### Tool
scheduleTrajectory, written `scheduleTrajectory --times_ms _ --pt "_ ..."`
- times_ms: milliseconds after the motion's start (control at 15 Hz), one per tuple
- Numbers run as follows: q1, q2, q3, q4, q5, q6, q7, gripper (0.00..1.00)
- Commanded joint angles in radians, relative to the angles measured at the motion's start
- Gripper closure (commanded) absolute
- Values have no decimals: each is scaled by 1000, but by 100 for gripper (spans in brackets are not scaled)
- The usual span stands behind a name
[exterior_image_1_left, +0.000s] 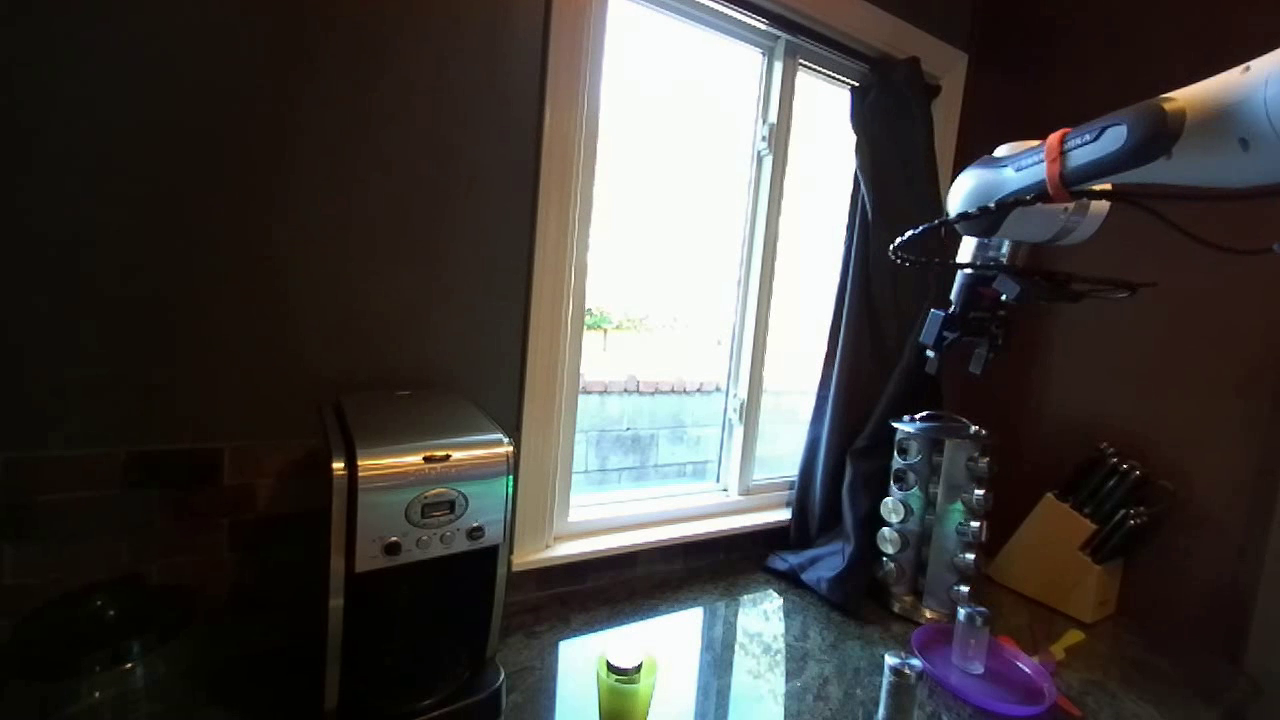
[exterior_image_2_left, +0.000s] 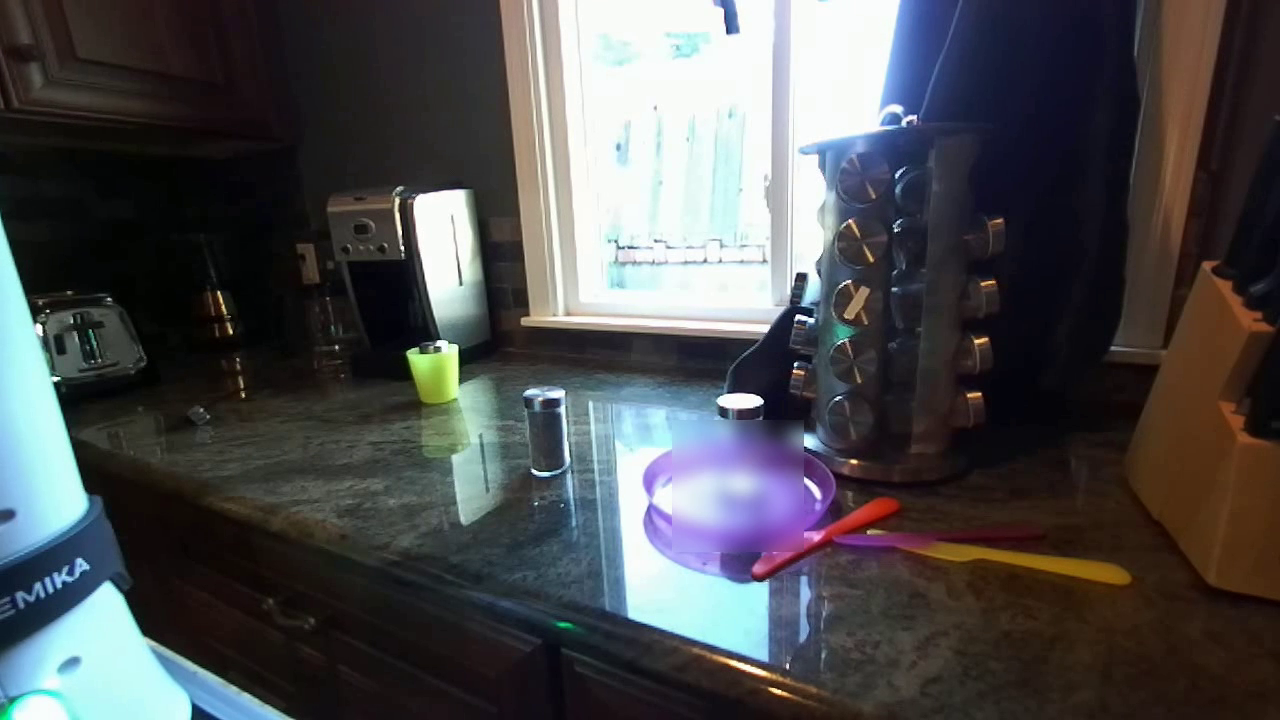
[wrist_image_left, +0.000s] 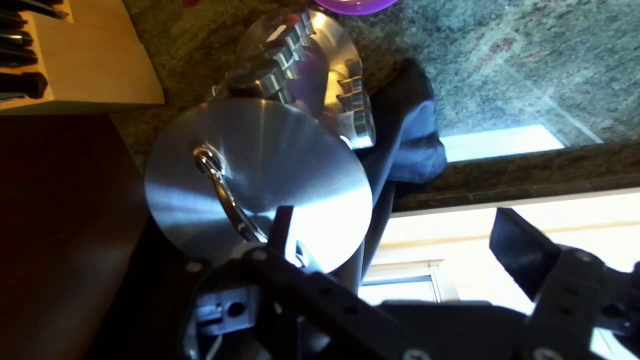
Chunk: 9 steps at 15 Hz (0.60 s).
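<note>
The pincer (exterior_image_1_left: 956, 358) is hanging at twelve o'clock above the spice rack (exterior_image_1_left: 945, 520) in an exterior view, its jaws standing wide apart. In the wrist view, the rack's metal top (wrist_image_left: 280, 160) is lying at ten o'clock from the pincer, its curved handle (wrist_image_left: 226, 196) slanting from eleven toward five. The rack is standing on the tabletop (exterior_image_2_left: 350, 470). Around it, in an exterior view, the knife block (exterior_image_2_left: 1200, 450) is sitting at four o'clock, the yellow utensil (exterior_image_2_left: 1040, 562) is lying at five, the purple plate (exterior_image_2_left: 656, 488) is resting at seven, a metal-capped jar (exterior_image_2_left: 547, 435) is standing at eight, and the lime cup (exterior_image_2_left: 433, 376) is sitting at nine.
</note>
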Motion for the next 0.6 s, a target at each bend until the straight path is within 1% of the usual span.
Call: scheduleTrajectory --times_ms 0,67,133,267,333,400,533 --pt "22 -175 9 -243 -151 -5 42 0" --pt "22 -205 16 -284 -194 -55 50 0" --pt "26 -221 19 -300 -215 -132 41 0" --pt "53 -253 5 -329 -182 -257 -36 0" --pt "51 -187 -6 -264 -182 -196 5 0" --pt "59 -207 -5 -283 -183 -232 -5 0" --pt "66 -229 -5 -302 -183 -247 -14 0"
